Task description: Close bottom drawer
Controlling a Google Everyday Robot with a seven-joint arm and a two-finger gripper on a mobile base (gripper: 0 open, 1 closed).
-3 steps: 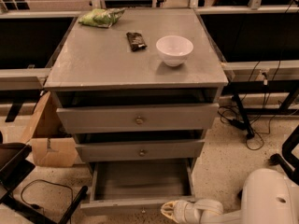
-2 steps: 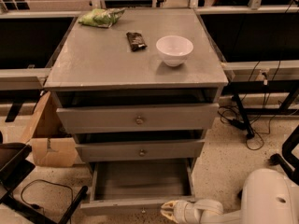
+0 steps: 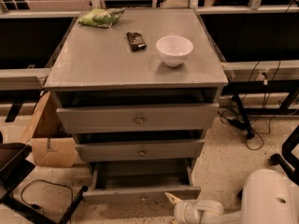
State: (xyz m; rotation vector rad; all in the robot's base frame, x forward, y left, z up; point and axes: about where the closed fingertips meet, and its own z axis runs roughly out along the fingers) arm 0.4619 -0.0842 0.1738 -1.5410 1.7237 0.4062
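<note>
The grey cabinet [image 3: 135,62] has three drawers. The bottom drawer [image 3: 140,193] is pulled well out, its inside empty, its slim front panel low in the view with a small knob at centre. The middle drawer [image 3: 140,150] and the top drawer [image 3: 138,119] stand slightly out. My gripper [image 3: 171,199] is at the bottom of the view, at the right part of the bottom drawer's front panel. My white arm [image 3: 219,209] reaches in from the lower right.
On the cabinet top are a white bowl [image 3: 174,49], a dark snack packet [image 3: 136,40] and a green bag [image 3: 100,17]. A cardboard box [image 3: 46,136] stands left of the cabinet. Cables [image 3: 243,120] and a table leg lie on the floor at right. A dark chair base [image 3: 18,181] is at lower left.
</note>
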